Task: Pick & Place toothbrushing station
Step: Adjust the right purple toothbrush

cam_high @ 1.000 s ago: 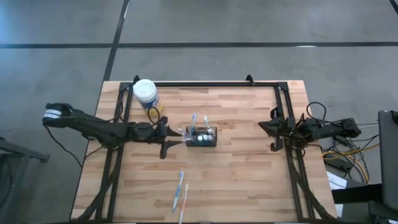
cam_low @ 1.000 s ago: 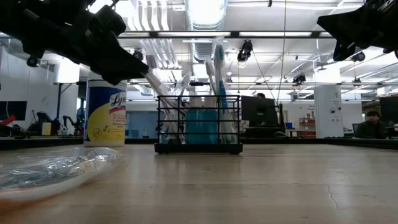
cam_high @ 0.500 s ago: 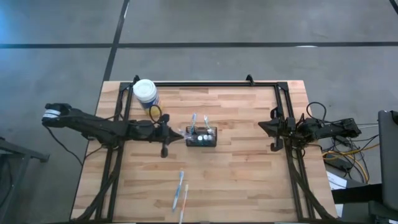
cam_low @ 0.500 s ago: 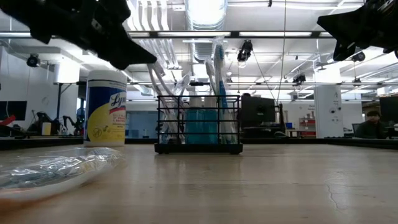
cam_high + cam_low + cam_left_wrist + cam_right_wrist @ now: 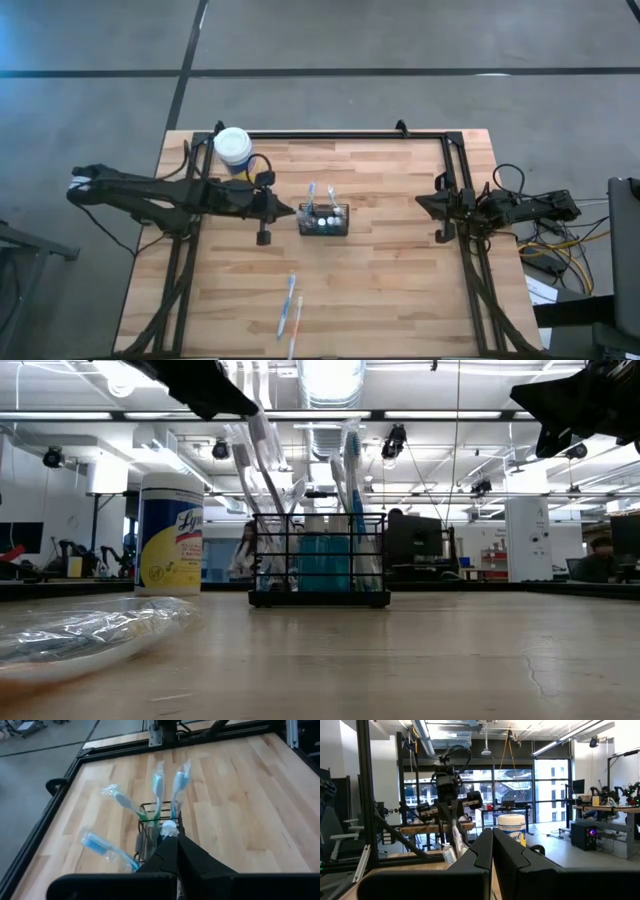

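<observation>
The toothbrushing station (image 5: pixel 325 219) stands upright mid-counter (image 5: pixel 400 290), wrapped brushes poking out of it. The left pincer (image 5: pixel 291 212) hangs just beside it — raised off the wood, fingers pressed together, empty. The right pincer (image 5: pixel 424 203) waits at the counter's right edge, fingers together too.

Overhead, table-level, two wrist views.
</observation>
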Motion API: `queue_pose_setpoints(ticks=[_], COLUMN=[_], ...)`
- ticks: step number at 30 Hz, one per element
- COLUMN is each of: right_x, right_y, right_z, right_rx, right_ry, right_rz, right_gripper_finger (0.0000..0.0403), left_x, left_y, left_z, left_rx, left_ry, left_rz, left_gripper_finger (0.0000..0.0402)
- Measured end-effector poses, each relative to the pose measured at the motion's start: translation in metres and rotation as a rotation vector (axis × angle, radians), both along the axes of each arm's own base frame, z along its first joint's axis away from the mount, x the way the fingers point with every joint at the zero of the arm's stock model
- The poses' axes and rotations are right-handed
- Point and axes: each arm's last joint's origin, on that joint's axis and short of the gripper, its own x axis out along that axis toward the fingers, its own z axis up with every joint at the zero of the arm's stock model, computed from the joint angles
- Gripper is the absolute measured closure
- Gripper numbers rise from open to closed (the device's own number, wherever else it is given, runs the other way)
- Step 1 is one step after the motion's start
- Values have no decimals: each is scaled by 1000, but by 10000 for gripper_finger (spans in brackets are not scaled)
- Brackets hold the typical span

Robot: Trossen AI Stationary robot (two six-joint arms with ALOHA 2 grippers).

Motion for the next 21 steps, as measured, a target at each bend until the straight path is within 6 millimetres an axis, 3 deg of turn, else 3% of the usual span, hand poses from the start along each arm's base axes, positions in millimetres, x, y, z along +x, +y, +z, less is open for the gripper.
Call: queue_pose_setpoints(ticks=[12,21], right_x=[-1,-1], right_y=[0,0], right_z=[1,2], right_rx=[2,-1], right_ry=[-17,-21], right_rz=[0,-2], right_gripper_finger=[394,394], left_x=[-2,-1], left_y=[17,22], left_z=[-27,-24], left_rx=[-22,10], left_ry=[79,60], left_rz=[44,43], left_gripper_finger=[401,401])
